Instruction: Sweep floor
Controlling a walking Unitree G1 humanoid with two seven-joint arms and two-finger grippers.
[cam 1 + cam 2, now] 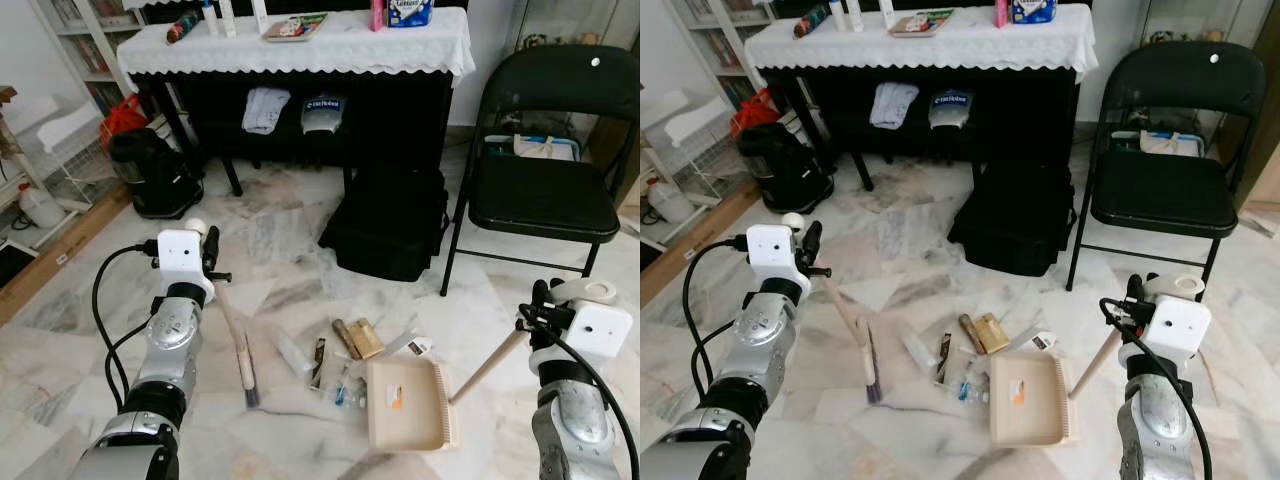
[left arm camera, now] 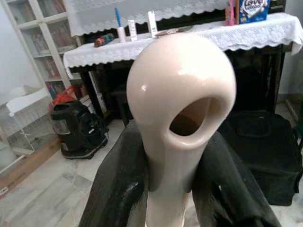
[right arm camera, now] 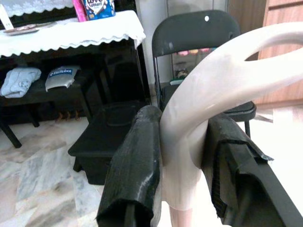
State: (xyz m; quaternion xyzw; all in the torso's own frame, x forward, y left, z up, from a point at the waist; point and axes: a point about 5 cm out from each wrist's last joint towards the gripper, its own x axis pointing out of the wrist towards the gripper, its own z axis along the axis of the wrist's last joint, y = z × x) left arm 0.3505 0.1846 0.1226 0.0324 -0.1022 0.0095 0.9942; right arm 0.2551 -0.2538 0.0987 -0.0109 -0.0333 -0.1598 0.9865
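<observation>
Small litter beside the dustpan is too small to identify; the folding chair runs past the frame edge.

I'm looking down at a pale marble floor with grey veining, pretty evenly lit. Straight ahead there's a black piano with a white lace cloth draped over the top. A black folding chair stands to its right. A black bag sits on the floor in front of the piano. White shelving is off to the left.
</observation>
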